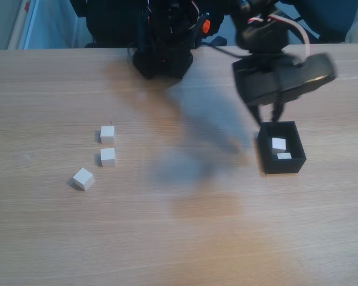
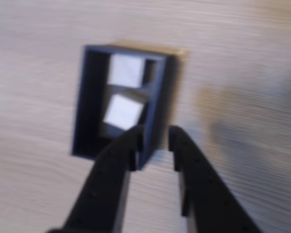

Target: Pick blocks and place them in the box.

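The black box stands on the right of the wooden table in the fixed view, with two white blocks inside it. Three more white blocks lie on the table at the left. My gripper hovers, blurred, just above the box's far edge. In the wrist view the box holds the two blocks, and my gripper is nearly closed over its near right wall, with nothing between the fingers.
The arm's black base sits at the table's far edge, middle. Bare wood lies between the left blocks and the box. The arm's shadow falls across the middle of the table.
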